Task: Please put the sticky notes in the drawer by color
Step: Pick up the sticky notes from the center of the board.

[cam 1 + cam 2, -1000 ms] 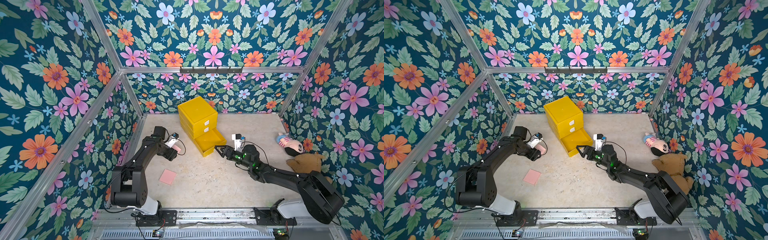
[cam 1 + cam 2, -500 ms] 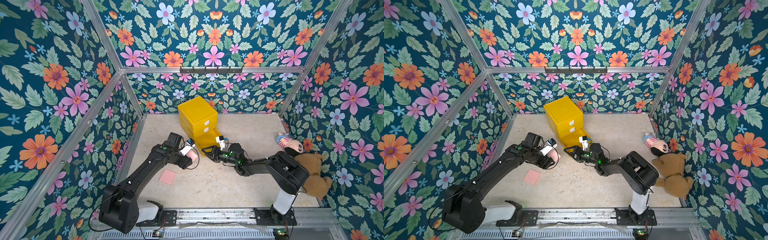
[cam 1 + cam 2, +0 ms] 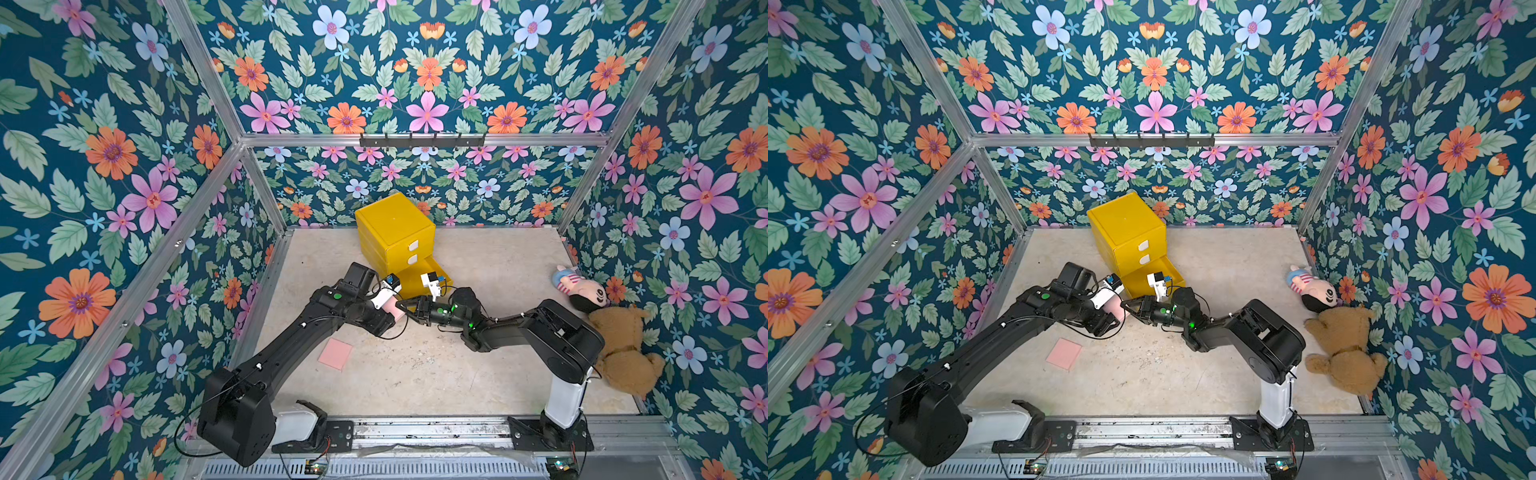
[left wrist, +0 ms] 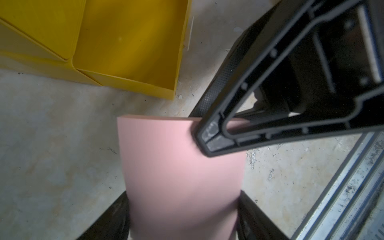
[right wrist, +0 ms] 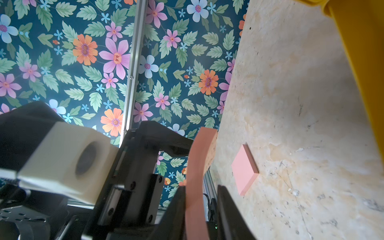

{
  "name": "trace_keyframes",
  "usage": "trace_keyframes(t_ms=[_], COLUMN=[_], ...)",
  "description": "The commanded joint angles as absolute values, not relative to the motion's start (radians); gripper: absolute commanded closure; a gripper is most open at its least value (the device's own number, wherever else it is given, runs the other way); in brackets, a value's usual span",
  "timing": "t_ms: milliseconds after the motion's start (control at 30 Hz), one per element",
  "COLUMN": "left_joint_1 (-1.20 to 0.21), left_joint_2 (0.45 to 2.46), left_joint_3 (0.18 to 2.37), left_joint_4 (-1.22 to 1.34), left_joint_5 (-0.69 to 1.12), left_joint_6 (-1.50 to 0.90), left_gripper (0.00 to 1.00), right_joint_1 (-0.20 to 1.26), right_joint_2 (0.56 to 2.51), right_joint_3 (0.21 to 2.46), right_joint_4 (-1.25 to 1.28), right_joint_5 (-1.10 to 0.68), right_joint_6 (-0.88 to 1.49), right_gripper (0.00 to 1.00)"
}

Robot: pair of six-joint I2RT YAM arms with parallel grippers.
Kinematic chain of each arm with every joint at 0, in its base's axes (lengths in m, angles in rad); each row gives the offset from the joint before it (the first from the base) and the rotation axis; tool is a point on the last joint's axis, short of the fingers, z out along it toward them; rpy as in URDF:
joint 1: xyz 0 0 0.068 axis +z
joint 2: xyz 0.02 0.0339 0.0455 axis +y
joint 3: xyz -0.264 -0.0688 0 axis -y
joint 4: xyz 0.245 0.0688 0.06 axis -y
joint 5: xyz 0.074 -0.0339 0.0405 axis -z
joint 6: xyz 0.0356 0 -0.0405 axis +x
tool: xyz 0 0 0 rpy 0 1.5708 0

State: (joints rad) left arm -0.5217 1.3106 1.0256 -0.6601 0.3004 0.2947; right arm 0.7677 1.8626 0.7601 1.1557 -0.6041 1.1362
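The yellow drawer point(image 3: 395, 224) point(image 3: 1125, 224) stands at the back with its bottom tray point(image 4: 128, 41) pulled out and empty. In front of it my left gripper point(image 4: 182, 207) is shut across the width of a pink sticky-note pad point(image 4: 178, 166) point(image 3: 392, 309), held up off the floor and bowed. My right gripper point(image 5: 200, 188) point(image 3: 401, 305) meets it from the opposite side, its jaws closed over the pad's free edge point(image 5: 197, 158). A second pink pad point(image 3: 336, 353) point(image 3: 1064, 353) point(image 5: 244, 168) lies flat on the floor to the left. No other pads show.
A pink doll point(image 3: 582, 289) and a brown teddy bear point(image 3: 619, 345) lie against the right wall. A metal rail point(image 3: 415, 428) runs along the front edge. Flowered walls close in the beige floor on three sides.
Both arms swung in toward each other in front of the open tray. The left one carried the pink pad along. The right jaws narrowed from wide open onto the pad's edge.
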Motion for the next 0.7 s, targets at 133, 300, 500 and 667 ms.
trace_keyframes(t_ms=[133, 300, 500, 667], left_joint_1=[-0.522, -0.522, -0.52, -0.521], left_joint_2=[1.318, 1.317, 1.268, 1.156], left_joint_3=[1.03, 1.025, 1.008, 0.93], left_joint_4=[-0.624, -0.599, -0.511, -0.301], left_joint_5=[0.272, 0.256, 0.267, 0.304], left_joint_6=[0.296, 0.287, 0.227, 0.108], left_gripper=[0.2, 0.0, 0.0, 0.0], right_joint_1=[0.77, 0.768, 0.701, 0.604], right_joint_2=[1.828, 1.782, 1.677, 1.601], right_joint_3=[0.732, 0.713, 0.682, 0.736], right_joint_4=[1.177, 1.133, 0.971, 0.681], right_joint_5=[-0.618, -0.577, -0.47, -0.344], right_joint_6=[1.147, 1.112, 1.01, 0.848], right_gripper=[1.0, 1.0, 1.0, 1.0])
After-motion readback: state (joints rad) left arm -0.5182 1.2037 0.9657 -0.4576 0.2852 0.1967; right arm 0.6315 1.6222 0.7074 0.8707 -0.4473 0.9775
